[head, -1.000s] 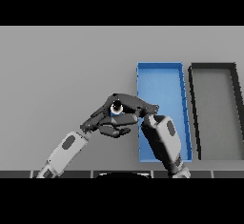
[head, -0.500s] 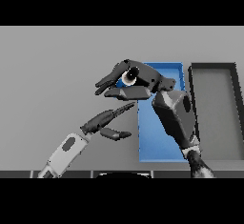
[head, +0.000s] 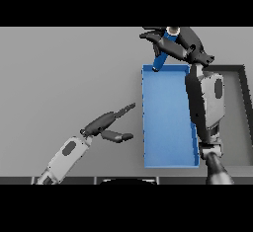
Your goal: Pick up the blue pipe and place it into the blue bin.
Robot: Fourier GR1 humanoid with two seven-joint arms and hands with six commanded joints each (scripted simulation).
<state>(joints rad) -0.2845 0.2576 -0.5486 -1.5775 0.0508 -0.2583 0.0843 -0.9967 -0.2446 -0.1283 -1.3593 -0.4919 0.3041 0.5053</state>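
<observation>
The right hand [head: 180,46] is at the far end of the blue bin [head: 168,162], its fingers and thumb curled round the blue pipe [head: 163,53]. The pipe is held tilted, its pale upper end up among the fingers and its lower end pointing down toward the bin's far rim, close to the far left corner. It appears to be clear of the bench [head: 64,73] and not yet resting inside the bin. The right forearm lies along the bin's right wall, which suggests the arm has reached out over the container so that the pipe can be let go above it.

Judged from this, the carry is nearly done and the release is what remains. The pipe's lower end sits right at the rim, so it may need to be drawn slightly nearer before letting go, or it could catch the wall and tip outside.

The left hand [head: 106,125] is low over the bench, left of the bin, fingers straight and spread, holding nothing. A dark bin [head: 244,107] stands just right of the blue one.
</observation>
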